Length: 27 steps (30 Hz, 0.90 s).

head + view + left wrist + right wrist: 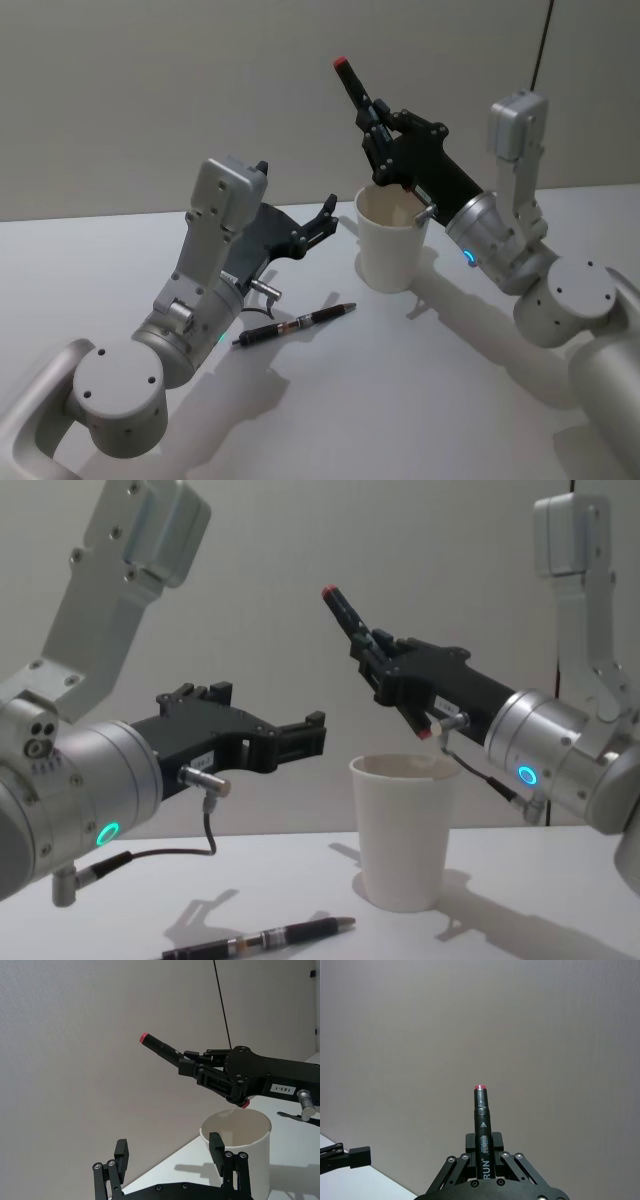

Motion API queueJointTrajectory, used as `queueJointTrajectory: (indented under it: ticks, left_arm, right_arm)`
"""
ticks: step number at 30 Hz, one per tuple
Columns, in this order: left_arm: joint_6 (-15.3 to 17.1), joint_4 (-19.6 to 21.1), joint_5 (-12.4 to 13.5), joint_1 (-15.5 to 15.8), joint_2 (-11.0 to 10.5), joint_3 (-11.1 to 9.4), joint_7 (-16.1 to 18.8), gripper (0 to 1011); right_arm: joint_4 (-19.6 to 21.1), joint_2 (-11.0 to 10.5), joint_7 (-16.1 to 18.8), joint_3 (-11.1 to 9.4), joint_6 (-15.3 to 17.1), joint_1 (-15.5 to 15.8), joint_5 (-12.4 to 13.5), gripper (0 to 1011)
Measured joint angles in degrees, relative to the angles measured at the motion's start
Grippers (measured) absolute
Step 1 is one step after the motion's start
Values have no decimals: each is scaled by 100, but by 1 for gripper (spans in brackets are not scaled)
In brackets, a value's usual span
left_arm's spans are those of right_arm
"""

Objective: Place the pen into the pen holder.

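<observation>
**Pen hanging over the cup**

The right pincer (375, 118) is squeezing the pen (352, 82) tight. It is holding it tilted in the air, just over the pen holder (390, 255), with the low end pointing at the open top. I think the pen is getting ready to go in. The left pincer (325, 222) is hanging open to the left of the cup, not touching it. A second pen (295, 325) is lying on the near part of the desk (450, 400). The desk is looking white and smooth, and a plain grey wall (150, 90) is standing behind.
</observation>
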<state>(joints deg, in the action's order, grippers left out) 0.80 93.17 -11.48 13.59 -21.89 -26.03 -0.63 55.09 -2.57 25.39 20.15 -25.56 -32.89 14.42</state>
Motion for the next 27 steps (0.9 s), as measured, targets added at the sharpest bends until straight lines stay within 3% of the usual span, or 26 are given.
queueJointTrajectory:
  ticks: [27]
  left_arm:
    - [0,0,0,0,0,0,0,1001]
  right_arm:
    - [-103,-2,-103,55,34,91,-123,181]
